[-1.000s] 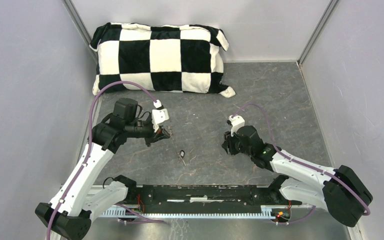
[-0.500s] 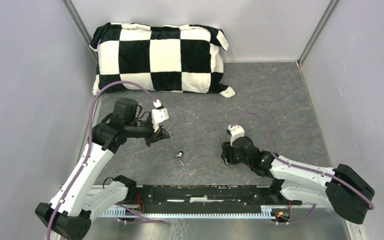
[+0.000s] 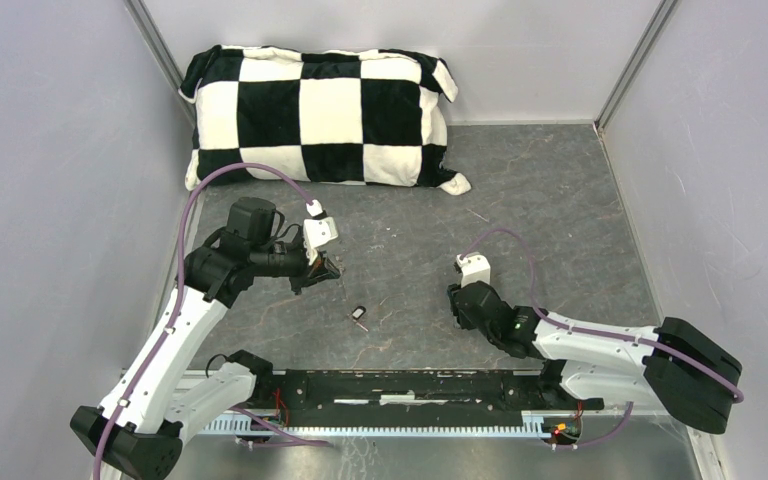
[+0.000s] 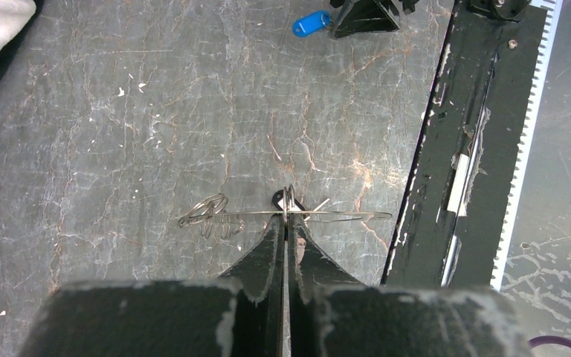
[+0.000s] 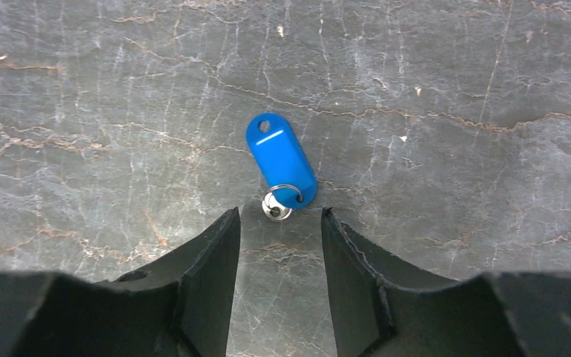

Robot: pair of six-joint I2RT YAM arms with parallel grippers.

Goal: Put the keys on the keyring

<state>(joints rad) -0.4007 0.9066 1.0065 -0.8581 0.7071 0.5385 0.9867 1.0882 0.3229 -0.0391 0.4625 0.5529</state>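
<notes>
Since a second ago the right arm has pulled back toward its base and dropped lower; the left arm has not moved. The right gripper (image 5: pixel 279 217) is low over the table (image 5: pixel 453 74), jaws apart, gripping nothing. The blue key (image 5: pixel 281 158) lies flat just past its fingertips, small ring end at the mouth of the gap. The left gripper (image 4: pixel 288 220) is clenched on the keyring (image 4: pixel 342 216), a thin wire seen edge-on. The black key (image 3: pixel 359 314) lies on the table between the arms, nearer the left gripper; can't tell if it touches the keyring.

black key (image 4: pixel 277 199) on table near left hand (image 4: pixel 288 207)
</notes>
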